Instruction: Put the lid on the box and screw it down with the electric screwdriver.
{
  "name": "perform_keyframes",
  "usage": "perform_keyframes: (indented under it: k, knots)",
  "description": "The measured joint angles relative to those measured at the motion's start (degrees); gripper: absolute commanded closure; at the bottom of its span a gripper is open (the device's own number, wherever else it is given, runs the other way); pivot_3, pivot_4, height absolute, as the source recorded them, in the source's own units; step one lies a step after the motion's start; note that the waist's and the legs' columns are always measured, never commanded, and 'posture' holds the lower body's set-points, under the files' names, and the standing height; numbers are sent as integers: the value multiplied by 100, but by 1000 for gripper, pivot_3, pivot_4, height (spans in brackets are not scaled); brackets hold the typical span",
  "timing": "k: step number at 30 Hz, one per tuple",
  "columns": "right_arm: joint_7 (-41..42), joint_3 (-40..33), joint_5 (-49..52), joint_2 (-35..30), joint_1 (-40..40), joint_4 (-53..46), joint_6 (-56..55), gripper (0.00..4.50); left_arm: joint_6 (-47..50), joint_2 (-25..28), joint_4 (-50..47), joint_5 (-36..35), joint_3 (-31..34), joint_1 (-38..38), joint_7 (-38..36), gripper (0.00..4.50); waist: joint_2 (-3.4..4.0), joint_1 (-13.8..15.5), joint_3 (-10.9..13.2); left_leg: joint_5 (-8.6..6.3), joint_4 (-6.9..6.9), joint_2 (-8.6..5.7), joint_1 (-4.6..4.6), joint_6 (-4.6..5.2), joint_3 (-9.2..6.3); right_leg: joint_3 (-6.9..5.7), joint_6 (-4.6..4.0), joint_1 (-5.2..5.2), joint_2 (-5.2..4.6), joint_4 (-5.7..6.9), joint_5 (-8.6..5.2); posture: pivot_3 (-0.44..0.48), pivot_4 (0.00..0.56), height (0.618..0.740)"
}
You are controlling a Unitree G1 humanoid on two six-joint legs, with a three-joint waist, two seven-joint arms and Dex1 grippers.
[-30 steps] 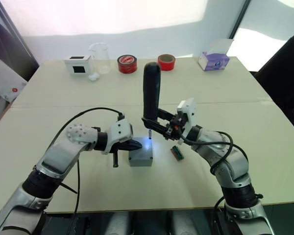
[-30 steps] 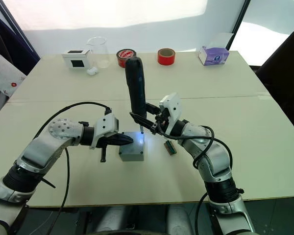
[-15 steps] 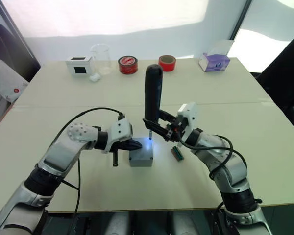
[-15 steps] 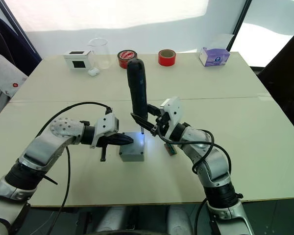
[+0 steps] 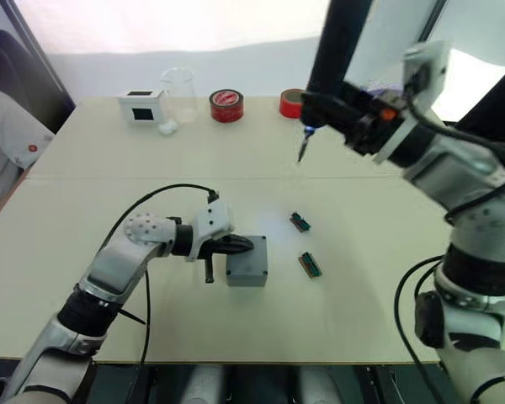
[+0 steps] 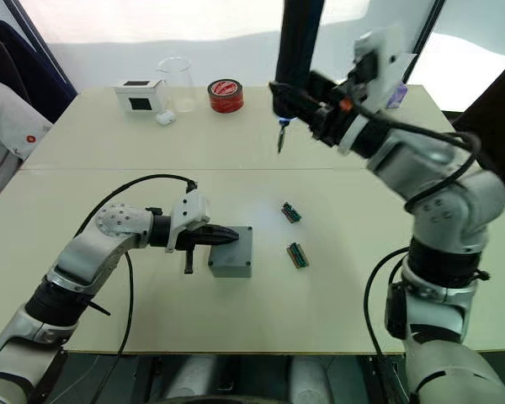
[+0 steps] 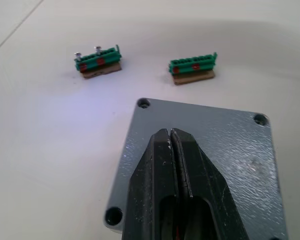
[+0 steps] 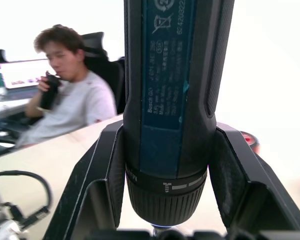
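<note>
Claw work first: my left claw [image 5: 240, 245], fingers pressed together, rested on the lid [image 7: 205, 155], which sat on the box [image 5: 247, 263] near the middle of the table [image 5: 84, 210]. Just beyond lay two green terminal blocks [image 5: 310, 264], one carrying screws. Farther off, my right claw [image 5: 341, 109] pinched the electric screwdriver [image 6: 296, 50], raised well above the table, its tip lit. I judged the lid placed, but one visible corner hole looked empty, so screwing remained.
</note>
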Motion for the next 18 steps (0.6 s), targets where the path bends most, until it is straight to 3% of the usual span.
perform_keyframes:
  k: [1,2,3,5,6,10,18]
  knots:
    - [-173,-130,-19,-193,-158,274,728,2717,238,-141,5,-325,237,38,107,4500,0,1,9,0,9,0,-5,1,3,0,0,-2,-2,3,0,0,150,740]
    - [-312,-245,-18,-810,-377,940,1965,2717,620,-312,-146,-935,687,15,188,4500,-24,33,26,2,31,0,-33,2,-16,-13,-11,-12,-14,7,-3,0,150,740]
    - [-260,-109,22,-1436,-316,1267,2505,2717,770,-275,-348,-1234,917,11,170,4500,-23,70,29,2,48,-1,-75,2,-43,-35,-25,-32,-16,4,-10,0,150,740]
    - [112,672,283,-2951,325,1821,3382,2717,1053,287,-822,-1640,1306,95,-54,4500,-10,139,35,-5,59,-3,-110,10,-57,-43,-30,-44,-16,-19,-11,0,150,740]
    - [147,867,300,-3166,592,2038,3587,2717,1099,605,-998,-1685,1337,205,-221,4500,-1,106,35,-4,47,-6,-113,8,-50,-40,-33,-44,-15,-41,-13,0,150,740]
    - [349,1027,534,-2998,692,2666,3589,2717,1142,1011,-1550,-1712,858,313,-727,4500,88,-171,93,11,29,-18,-108,-7,35,0,16,-66,-17,-45,14,0,150,740]
    - [459,1586,267,-2886,578,3326,3590,2717,1115,1244,-1763,-1721,570,367,-976,4500,75,-105,102,-14,56,3,-94,36,23,-3,19,-47,15,-29,15,0,150,740]
